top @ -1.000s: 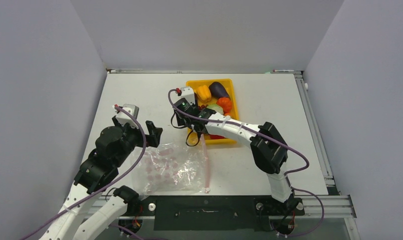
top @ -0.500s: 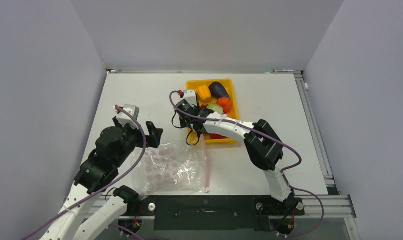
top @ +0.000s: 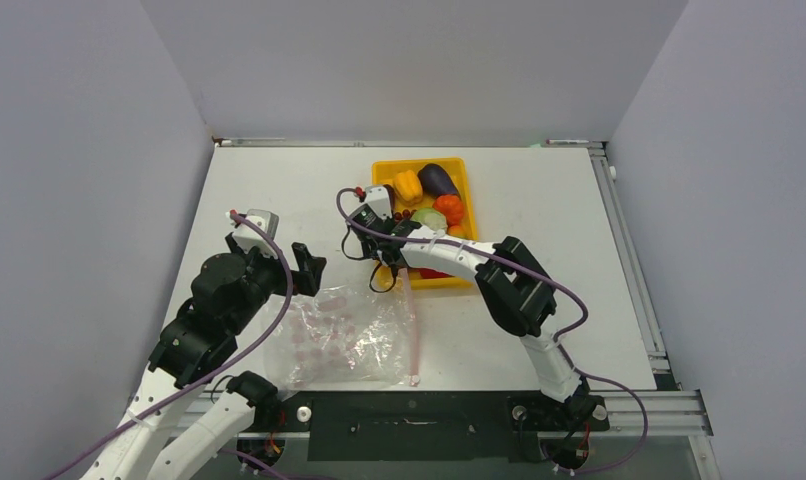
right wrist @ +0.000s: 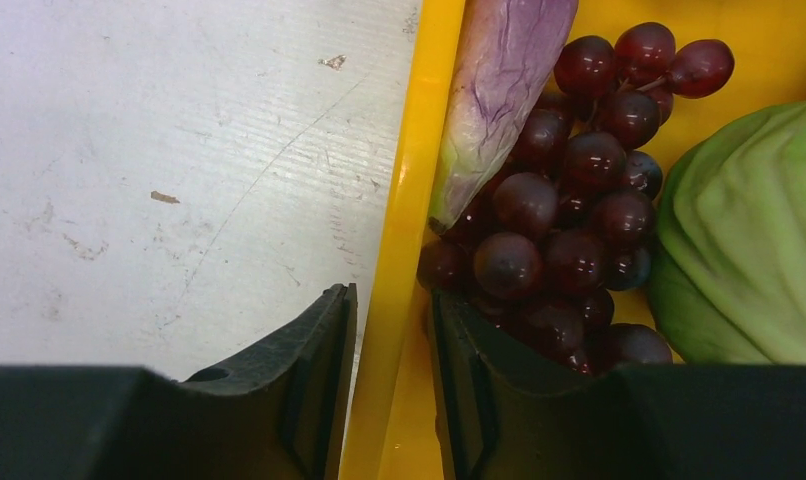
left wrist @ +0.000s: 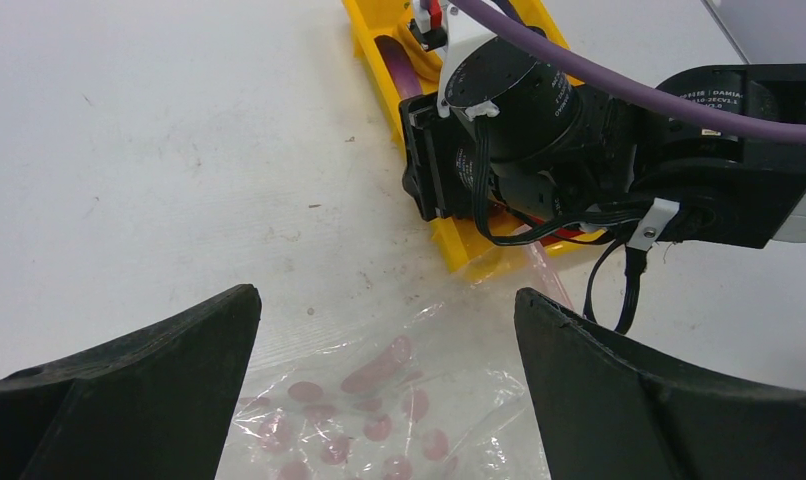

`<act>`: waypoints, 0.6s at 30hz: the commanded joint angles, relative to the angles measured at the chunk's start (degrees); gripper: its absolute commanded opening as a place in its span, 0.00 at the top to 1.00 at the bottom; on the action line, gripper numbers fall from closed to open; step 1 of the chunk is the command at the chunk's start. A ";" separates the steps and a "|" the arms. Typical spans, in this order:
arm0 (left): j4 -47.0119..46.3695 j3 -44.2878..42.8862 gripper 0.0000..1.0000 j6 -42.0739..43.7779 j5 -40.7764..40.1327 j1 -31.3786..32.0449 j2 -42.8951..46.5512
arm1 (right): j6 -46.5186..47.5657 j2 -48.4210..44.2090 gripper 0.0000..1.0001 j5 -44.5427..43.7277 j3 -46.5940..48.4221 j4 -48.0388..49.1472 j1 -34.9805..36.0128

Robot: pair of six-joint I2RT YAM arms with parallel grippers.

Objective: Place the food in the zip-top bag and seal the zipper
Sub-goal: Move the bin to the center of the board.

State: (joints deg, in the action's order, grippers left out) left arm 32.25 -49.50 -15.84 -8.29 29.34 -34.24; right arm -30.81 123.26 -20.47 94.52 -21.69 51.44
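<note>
The food lies in the yellow tray (top: pixel 466 175): a yellow pepper (top: pixel 407 184), a purple eggplant (top: pixel 439 179), an orange-red piece (top: pixel 449 208) and a green one (top: pixel 429 217). In the right wrist view a dark red grape bunch (right wrist: pixel 569 200) sits beside a green piece (right wrist: pixel 749 240) and a pale purple piece (right wrist: pixel 499 90). My right gripper (top: pixel 387 222) (right wrist: pixel 392 300) straddles the tray's left wall (right wrist: pixel 419 150), one finger outside and one inside, closing on it. The zip-top bag (top: pixel 344 335) (left wrist: pixel 379 410) lies flat with its pink zipper (top: pixel 415 330) on the right. My left gripper (top: pixel 309 262) (left wrist: pixel 386 300) hovers open over the bag's far edge.
The tray stands at the back middle of the white table (top: pixel 279 190), its near end touching the bag's corner. The right arm (top: pixel 514 285) arches over the tray's near end. Grey walls close in on both sides.
The right gripper's jaws have narrowed around the tray's wall and its elbow has swung left. The left arm and the bag have not moved.
</note>
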 commanded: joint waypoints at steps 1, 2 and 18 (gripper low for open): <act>-1.10 -0.19 0.04 -0.11 0.63 -0.43 0.15 | -0.75 0.02 0.68 -0.60 2.32 0.34 -0.08; -1.10 -0.11 0.04 -0.15 0.60 -0.43 0.07 | -0.82 0.11 0.70 -0.74 2.27 0.26 -0.08; -1.13 -0.03 0.04 -0.17 0.25 -0.43 -0.74 | -1.33 -5.20 0.95 -4.12 -5.17 1.89 -2.64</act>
State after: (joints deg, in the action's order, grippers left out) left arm 32.29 -49.41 -15.86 -8.29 29.17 -34.59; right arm -32.45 122.65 -22.20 92.84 -20.32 51.22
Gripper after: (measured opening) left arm 0.962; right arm 0.193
